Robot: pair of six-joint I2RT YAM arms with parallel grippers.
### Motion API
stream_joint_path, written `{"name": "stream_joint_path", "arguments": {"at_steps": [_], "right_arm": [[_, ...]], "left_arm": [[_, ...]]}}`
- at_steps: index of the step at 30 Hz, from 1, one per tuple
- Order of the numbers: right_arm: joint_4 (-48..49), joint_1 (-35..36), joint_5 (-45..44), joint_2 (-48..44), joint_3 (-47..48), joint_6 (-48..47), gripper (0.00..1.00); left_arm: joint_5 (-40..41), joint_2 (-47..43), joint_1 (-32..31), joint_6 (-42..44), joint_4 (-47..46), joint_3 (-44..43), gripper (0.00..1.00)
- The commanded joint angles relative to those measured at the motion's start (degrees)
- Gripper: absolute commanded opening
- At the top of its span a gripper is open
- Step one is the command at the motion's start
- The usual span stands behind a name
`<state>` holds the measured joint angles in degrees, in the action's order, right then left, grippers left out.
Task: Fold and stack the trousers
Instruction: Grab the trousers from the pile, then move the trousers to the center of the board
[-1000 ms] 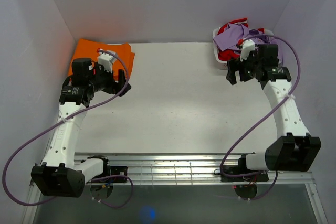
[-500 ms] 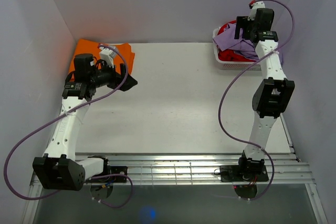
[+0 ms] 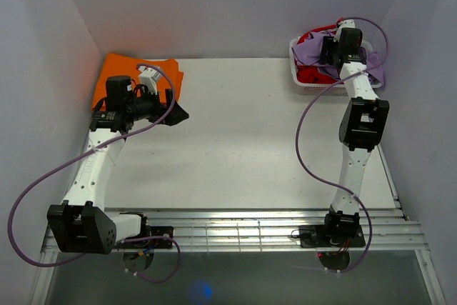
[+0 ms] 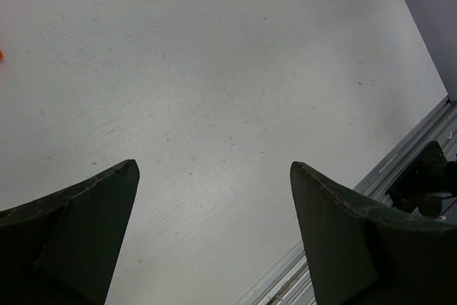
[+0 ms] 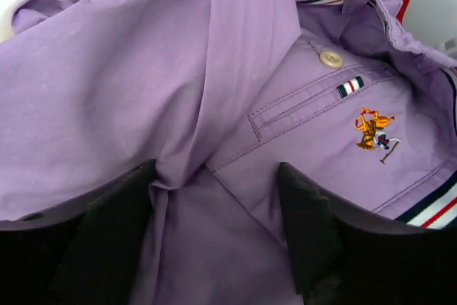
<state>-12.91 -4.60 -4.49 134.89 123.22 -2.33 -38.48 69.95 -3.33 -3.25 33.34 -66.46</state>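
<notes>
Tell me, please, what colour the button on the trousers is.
Cream button on lilac trousers; right wrist view.

Left arm bends at frame left, left fingers spread wide; right arm stretches to upper right, right fingers parted.
</notes>
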Motion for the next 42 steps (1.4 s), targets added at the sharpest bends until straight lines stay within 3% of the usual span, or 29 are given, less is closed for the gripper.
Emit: {"name": "stream_joint_path", "arguments": {"at_steps": [1, 2, 4, 18, 26, 31, 34, 38, 40, 41, 42], "right_arm": [[0.87, -1.81, -0.97, 1.43, 0.88, -0.57, 0.32], [0.87, -1.99, -0.26, 1.08, 1.41, -0.49, 0.32], [0.78, -2.25, 0.97, -1.02, 2.63, -0.49, 0.08], [7.45, -2.78, 13.01, -30.99, 2.2, 1.89, 0.08], [11.76, -2.43, 19.85, -46.46, -0.25, 11.1, 0.08], [14.93, 1.25, 20.93, -54.19, -4.29, 13.93, 0.08], [15.19, 4.42, 22.33, -58.4, -10.96, 14.72, 0.08], [13.0, 11.18, 25.22, -63.78, -28.0, 14.72, 0.08], [8.8, 13.64, 28.91, -63.88, -33.2, 13.5, 0.29], [3.9, 16.0, 30.14, -63.0, -35.22, 12.53, 0.46], [1.5, 16.64, 30.94, -60.12, -38.11, 11.39, 0.78]], "left_arm": [[-0.63, -1.05, -0.01, -0.53, -0.74, -0.08, 0.98], [-0.55, -1.05, -0.01, -0.53, -0.74, -0.16, 0.98], [-0.54, -1.13, 0.08, -0.53, -0.3, -0.6, 0.98], [3.67, -3.33, -0.01, -0.89, 3.83, -7.02, 0.98], [11.05, -5.79, 0.08, -2.9, 6.64, -10.18, 0.98], [11.5, -6.58, 0.43, -3.78, 8.05, -12.11, 0.98], [11.32, -7.11, 0.52, -3.79, 8.58, -12.64, 0.98], [10.8, -7.72, 0.52, -2.47, 9.46, -12.21, 0.98], [10.53, -7.73, 0.52, -1.42, 9.72, -11.5, 0.98], [10.36, -7.55, 0.52, -0.89, 9.81, -11.15, 0.98], [10.18, -7.29, 0.61, -0.54, 9.9, -10.89, 0.98]]}}
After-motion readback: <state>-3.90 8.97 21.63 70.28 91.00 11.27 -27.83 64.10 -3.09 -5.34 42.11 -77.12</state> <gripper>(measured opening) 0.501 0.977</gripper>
